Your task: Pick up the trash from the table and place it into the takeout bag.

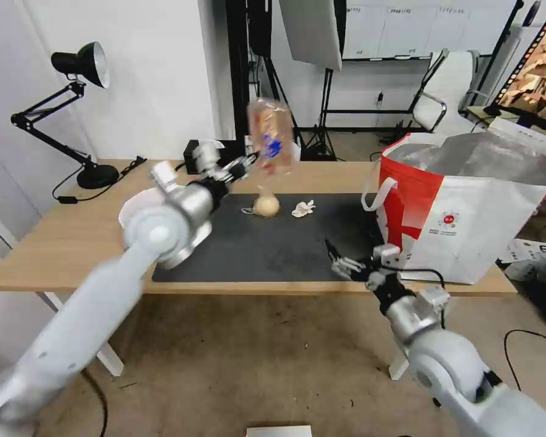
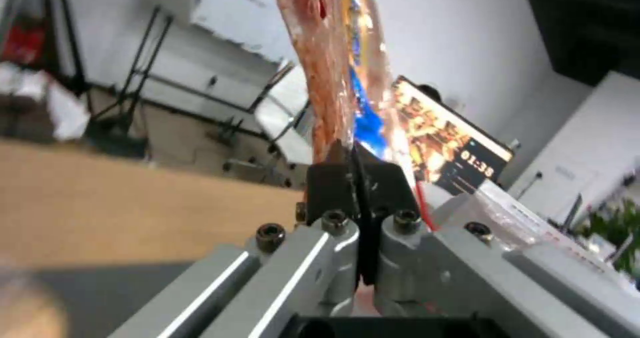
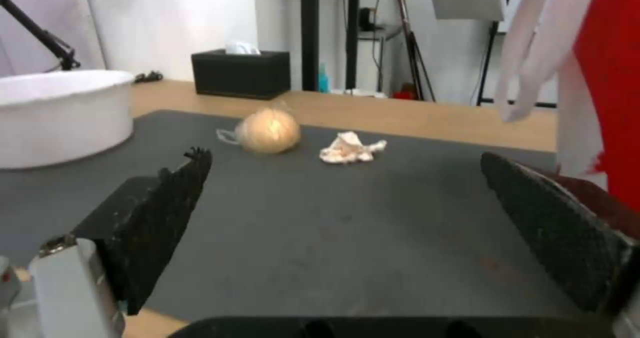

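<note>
Clear plastic bag (image 1: 272, 138) aloft above the table's (image 1: 54, 243) far edge, pinched by the left gripper (image 1: 247, 161), knotted beige bag (image 1: 266, 205) and crumpled tissue (image 1: 303, 209) apart on open mat (image 1: 267, 249), right gripper (image 1: 337, 260) spread empty at the near edge beside the takeout bag (image 1: 467, 212).

light-wood table (image 1: 73, 243) bearing a dark grey mat (image 1: 267, 243), black desk lamp (image 1: 73, 109), black tissue box (image 3: 240, 73), white bowl (image 3: 60, 113), knotted beige bag (image 1: 266, 205), crumpled tissue (image 1: 303, 209), takeout bag (image 1: 467, 212).

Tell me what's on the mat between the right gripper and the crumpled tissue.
Nothing: the right wrist view shows bare dark mat from the open right gripper up to the tissue.
</note>
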Controlling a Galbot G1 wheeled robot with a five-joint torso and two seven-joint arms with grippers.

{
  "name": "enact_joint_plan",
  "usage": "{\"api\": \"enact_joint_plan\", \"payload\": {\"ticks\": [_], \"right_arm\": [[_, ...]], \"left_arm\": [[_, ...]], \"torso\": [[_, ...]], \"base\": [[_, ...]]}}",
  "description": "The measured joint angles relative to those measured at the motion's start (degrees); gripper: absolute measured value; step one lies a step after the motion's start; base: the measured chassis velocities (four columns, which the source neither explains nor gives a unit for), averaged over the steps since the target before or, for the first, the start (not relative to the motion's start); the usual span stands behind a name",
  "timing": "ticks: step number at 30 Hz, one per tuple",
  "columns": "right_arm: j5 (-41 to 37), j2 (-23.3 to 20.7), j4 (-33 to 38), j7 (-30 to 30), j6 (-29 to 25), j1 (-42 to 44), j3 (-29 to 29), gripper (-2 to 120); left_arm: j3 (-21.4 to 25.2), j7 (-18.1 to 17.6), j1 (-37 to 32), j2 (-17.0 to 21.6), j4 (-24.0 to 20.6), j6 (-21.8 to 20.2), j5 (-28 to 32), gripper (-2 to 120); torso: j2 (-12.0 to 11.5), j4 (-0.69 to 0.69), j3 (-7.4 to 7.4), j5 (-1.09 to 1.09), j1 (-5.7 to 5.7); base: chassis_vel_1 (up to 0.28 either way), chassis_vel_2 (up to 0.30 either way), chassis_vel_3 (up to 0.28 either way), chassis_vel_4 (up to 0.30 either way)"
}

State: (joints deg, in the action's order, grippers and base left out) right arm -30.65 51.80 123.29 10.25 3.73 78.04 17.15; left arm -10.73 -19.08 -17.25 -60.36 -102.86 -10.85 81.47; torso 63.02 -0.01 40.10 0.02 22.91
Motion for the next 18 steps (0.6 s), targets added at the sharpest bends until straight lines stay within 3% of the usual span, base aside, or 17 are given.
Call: {"api": "enact_joint_plan", "payload": {"ticks": [7, 16, 18], "right_arm": [[3.9, 3.5, 0.9, -0.6, 0.4, 3.7, 0.0, 100], [4.8, 3.9, 1.1, -0.6, 0.7, 4.7, 0.0, 100], [4.9, 4.0, 0.9, -0.6, 0.7, 4.8, 0.1, 100]], "left_arm": [[-9.5, 0.0, 10.5, -11.2, 10.3, 2.2, -8.3, 0], [-16.1, 3.2, 15.1, -16.2, 16.9, 2.8, -17.2, 0], [-18.3, 5.4, 15.4, -16.9, 18.5, 3.2, -20.7, 0]], "torso": [[0.0, 0.00, 0.01, 0.01, 0.01], [0.0, 0.01, 0.00, -0.01, 0.00], [0.0, 0.01, 0.00, 0.00, 0.00]], "base": [[0.000, 0.000, 0.000, 0.000], [0.000, 0.000, 0.000, 0.000], [0.000, 0.000, 0.000, 0.000]]}}
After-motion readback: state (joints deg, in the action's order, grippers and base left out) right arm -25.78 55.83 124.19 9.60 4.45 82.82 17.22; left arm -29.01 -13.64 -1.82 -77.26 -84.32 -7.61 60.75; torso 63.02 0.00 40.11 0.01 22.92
